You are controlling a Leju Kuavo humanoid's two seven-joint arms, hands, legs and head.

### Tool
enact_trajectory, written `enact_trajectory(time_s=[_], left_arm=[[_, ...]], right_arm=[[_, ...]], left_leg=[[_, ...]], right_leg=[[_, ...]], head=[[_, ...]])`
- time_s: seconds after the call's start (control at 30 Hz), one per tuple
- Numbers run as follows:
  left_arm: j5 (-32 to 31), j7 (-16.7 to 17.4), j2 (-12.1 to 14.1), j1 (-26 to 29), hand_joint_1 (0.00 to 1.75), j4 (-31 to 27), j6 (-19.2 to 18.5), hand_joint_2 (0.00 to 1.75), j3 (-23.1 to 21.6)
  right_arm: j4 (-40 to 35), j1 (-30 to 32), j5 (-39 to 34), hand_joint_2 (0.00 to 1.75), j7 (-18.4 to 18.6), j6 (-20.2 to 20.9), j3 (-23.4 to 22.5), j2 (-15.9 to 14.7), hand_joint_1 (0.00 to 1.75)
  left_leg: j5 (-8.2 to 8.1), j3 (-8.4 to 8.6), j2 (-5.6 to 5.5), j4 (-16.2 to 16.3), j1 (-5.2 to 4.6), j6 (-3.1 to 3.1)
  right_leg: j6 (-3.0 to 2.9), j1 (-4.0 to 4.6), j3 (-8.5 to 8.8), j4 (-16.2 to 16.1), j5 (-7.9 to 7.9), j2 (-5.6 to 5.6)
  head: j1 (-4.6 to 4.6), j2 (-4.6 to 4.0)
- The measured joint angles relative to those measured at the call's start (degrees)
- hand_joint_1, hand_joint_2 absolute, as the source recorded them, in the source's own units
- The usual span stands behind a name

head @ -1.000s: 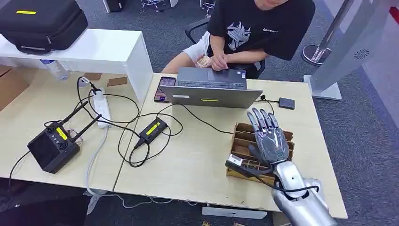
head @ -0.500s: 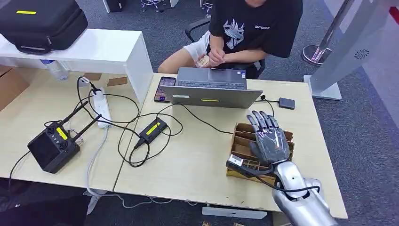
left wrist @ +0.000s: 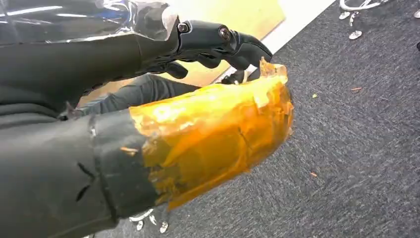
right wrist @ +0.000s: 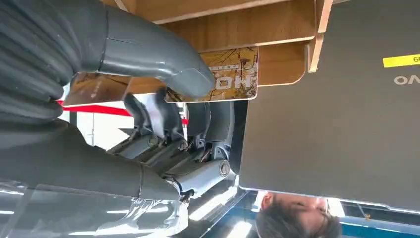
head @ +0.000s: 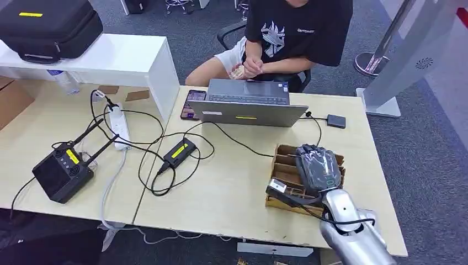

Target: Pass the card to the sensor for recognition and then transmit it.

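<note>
Head view first: the right hand [head: 318, 168] sits at about 4 o'clock on the bench [head: 232, 187], fingers curled down over the wooden card box [head: 282, 165]. The box stands between the laptop [head: 246, 104] at 12 o'clock and the bench's near edge. A person [head: 298, 33] sits behind the laptop with hands together. Over at 9 o'clock there is a black remote controller [head: 60, 172] with antennas, a power strip [head: 119, 126] at 10 o'clock, and a small black adapter [head: 179, 149] with a yellow label near the middle, cables looping among them. A phone [head: 191, 103] lies just beside the laptop's left corner.

Left wrist view: the left hand [left wrist: 208, 44] hangs over grey carpet [left wrist: 346, 148], dark fingers curled inward with nothing in them, the thumb [left wrist: 213, 134] wrapped in amber tape.

Right wrist view: here is the card [right wrist: 233, 74], a picture card with tree branches and white letters. It stands in a slot of the box, its long axis running along the wooden divider [right wrist: 237, 25], one short end towards the laptop's grey lid. The grey thumb presses its face and the darker fingers [right wrist: 163, 111] close in from the other side, so the right hand pinches the card, which is not lifted out.
</note>
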Motion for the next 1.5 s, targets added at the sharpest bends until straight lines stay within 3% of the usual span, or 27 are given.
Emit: enact_trajectory(time_s=[0.27,0.4,0.73,1.0,1.13,1.23,1.5], left_arm=[[0.0,0.0,0.0,0.0,0.0,0.0,0.0,0.0,0.0],[0.0,0.0,0.0,0.0,0.0,0.0,0.0,0.0,0.0],[0.2,0.0,0.0,0.0,0.0,0.0,0.0,0.0,0.0],[-0.2,-0.4,0.0,0.0,0.0,0.0,0.0,0.0,0.0],[-1.3,-2.1,0.0,0.0,0.0,0.0,0.0,0.0,0.0],[-2.4,-3.1,0.0,0.0,0.0,0.0,0.0,0.0,0.0],[-5.4,-5.6,0.0,-0.4,0.0,0.0,0.0,0.0,0.0]], right_arm=[[0.0,0.0,0.3,1.75,-0.2,-0.6,0.0,0.0,1.75],[-1.9,0.2,2.2,1.75,-0.2,-3.9,0.0,0.0,1.75],[-14.4,-0.2,3.9,1.75,0.9,-6.5,-1.1,-0.4,1.75],[-21.2,-1.9,2.4,1.75,0.7,-5.9,-2.3,-0.4,1.75],[-19.5,-10.3,-1.6,1.75,0.8,3.1,-1.7,0.5,1.75],[-14.7,-18.0,-2.2,1.75,1.6,7.4,-1.2,2.1,1.75],[9.2,-38.9,-6.3,1.75,4.0,14.3,-0.3,8.6,1.75]], left_leg=[[0.0,0.0,0.0,0.0,0.0,0.0],[0.0,0.0,0.02,0.0,0.0,0.0],[0.0,-0.01,0.02,0.0,0.0,0.0],[0.0,-0.03,0.04,0.0,-0.03,0.0],[0.06,-0.01,0.14,0.0,-0.03,-0.01],[0.16,-0.03,0.09,0.0,-0.01,-0.04],[0.27,-0.03,0.06,0.0,0.0,-0.01]], right_leg=[[0.0,0.0,0.0,0.0,0.0,0.0],[0.0,0.0,0.0,0.0,0.0,0.02],[0.0,0.0,0.0,0.0,0.0,0.01],[-0.04,-0.01,0.01,0.0,0.04,0.02],[-0.04,-0.01,-0.03,0.0,0.13,0.12],[-0.04,0.0,-0.01,0.1,0.16,0.11],[-0.03,0.0,-0.05,0.1,0.22,0.1]], head=[[0.0,0.0],[0.0,0.0],[0.0,0.0],[0.0,0.0],[0.0,0.0],[0.0,0.0],[0.02,0.0]])
